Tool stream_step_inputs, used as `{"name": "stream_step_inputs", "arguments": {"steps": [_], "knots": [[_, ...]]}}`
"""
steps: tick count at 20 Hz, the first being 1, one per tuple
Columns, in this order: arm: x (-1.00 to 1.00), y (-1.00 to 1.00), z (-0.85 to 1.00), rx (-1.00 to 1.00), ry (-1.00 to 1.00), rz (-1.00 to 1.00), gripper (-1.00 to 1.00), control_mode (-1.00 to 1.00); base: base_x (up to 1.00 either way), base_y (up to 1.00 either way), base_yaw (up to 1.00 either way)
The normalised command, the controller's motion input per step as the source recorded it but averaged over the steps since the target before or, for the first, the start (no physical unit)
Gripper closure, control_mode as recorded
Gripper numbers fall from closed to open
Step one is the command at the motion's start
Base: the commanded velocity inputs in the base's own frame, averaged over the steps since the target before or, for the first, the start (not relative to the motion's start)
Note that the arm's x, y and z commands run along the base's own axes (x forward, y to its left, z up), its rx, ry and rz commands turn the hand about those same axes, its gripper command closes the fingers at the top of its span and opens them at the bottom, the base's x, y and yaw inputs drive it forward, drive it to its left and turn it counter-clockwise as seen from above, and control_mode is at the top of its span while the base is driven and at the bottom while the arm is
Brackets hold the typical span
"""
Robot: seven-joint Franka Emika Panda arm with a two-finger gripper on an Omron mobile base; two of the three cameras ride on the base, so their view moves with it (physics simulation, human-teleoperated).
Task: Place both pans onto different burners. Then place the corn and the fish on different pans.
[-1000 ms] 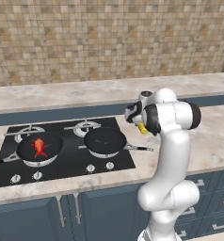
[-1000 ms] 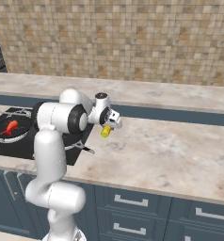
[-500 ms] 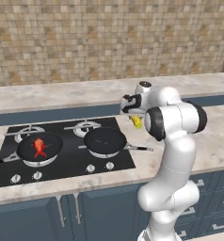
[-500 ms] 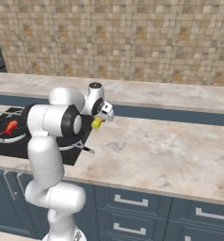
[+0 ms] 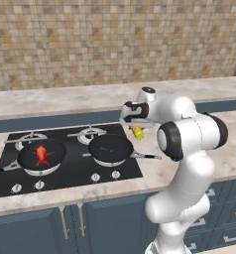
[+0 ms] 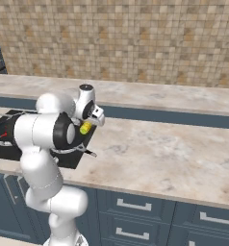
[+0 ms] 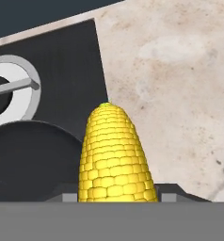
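Marble counter [image 5: 65,101] beside the cooktop [image 5: 70,171]: the gripper [image 5: 136,130], grasping the corn [image 5: 137,132], has swung left to the cooktop's edge, nearing the empty pan [image 5: 111,149]; fish [image 5: 40,154] sits in the other pan [image 5: 41,155].

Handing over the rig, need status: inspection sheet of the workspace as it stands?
Surface: marble counter with black cooktop set in.
Job's things: two pans on front burners; left pan holds the fish; right pan empty; corn held above the cooktop's right edge.
Clutter: nothing seen.
Grippers: gripper shut on corn, airborne beside the right pan.
Cables: nothing seen.
Surroundings: tiled wall behind, blue cabinets below.
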Motion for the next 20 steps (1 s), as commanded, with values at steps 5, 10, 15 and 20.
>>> {"name": "stream_step_inputs", "arguments": {"steps": [5,10,15,20], "knots": [[-0.5,0.42,0.0,0.0,0.0,0.0,1.0,-1.0,0.0,0.0,0.0],[-0.36,0.43,0.0,-0.02,0.0,0.01,1.0,-1.0,0.0,0.0,0.0],[-0.13,0.39,0.0,-0.03,0.0,0.0,1.0,-1.0,0.0,0.0,0.0],[0.01,0.36,0.0,0.0,0.0,0.0,1.0,-1.0,0.0,0.0,0.0]]}}
